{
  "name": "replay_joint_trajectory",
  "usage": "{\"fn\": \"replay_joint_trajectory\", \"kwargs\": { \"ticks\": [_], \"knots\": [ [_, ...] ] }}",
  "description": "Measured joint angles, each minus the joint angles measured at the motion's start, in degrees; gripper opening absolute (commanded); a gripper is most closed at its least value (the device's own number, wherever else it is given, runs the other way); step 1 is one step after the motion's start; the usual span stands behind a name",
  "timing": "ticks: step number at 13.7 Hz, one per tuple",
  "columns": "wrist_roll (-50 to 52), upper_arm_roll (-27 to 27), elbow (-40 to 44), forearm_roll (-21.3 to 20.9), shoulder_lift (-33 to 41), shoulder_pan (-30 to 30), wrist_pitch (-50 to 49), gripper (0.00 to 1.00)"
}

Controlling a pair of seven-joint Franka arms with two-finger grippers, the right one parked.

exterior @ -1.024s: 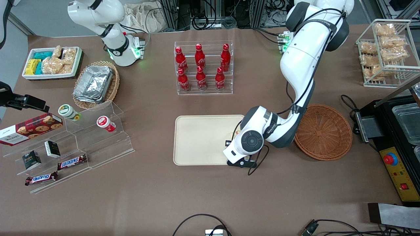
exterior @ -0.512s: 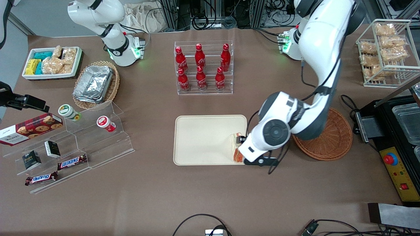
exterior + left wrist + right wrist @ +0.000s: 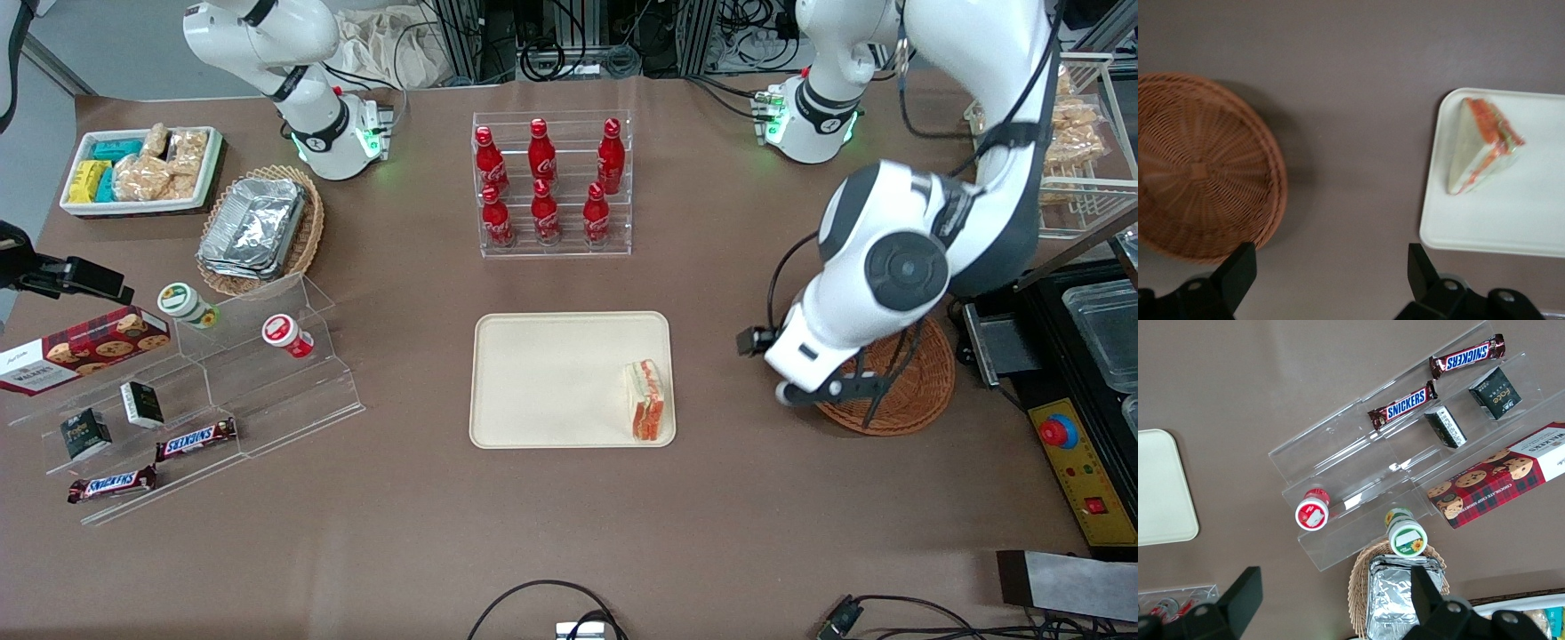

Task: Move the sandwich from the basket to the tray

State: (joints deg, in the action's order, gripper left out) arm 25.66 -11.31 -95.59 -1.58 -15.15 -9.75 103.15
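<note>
One sandwich (image 3: 646, 399) lies at the tray's (image 3: 551, 382) four o'clock corner; fingers (image 3: 1238, 270) spread wide and empty, gripper (image 3: 1328, 277) hovering between tray and basket (image 3: 916, 391).

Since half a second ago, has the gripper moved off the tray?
Yes. The gripper, open, has pulled away from the tray toward the basket, leaving the sandwich there.

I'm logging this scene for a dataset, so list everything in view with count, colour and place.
sandwich: one, pale with red-orange filling, on the tray's edge nearest the brown basket
tray: one, cream, table centre
brown basket: one, reddish-brown, beside the tray
cola bottles: six, red, in a clear rack
foil containers: stacked, silver, in a tan basket
Snickers bars: two, on the clear stand
gripper: open, above bare table between brown basket and tray
</note>
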Motion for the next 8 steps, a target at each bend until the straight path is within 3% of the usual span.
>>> {"fn": "replay_joint_trajectory", "kwargs": {
  "ticks": [4, 8],
  "knots": [
    [-5.0, 0.7, -4.4, 0.0, 8.5, 5.2, -5.2, 1.00],
    [-12.3, 1.0, -2.3, 0.0, 10.0, 13.3, -9.6, 1.00]
  ]
}}
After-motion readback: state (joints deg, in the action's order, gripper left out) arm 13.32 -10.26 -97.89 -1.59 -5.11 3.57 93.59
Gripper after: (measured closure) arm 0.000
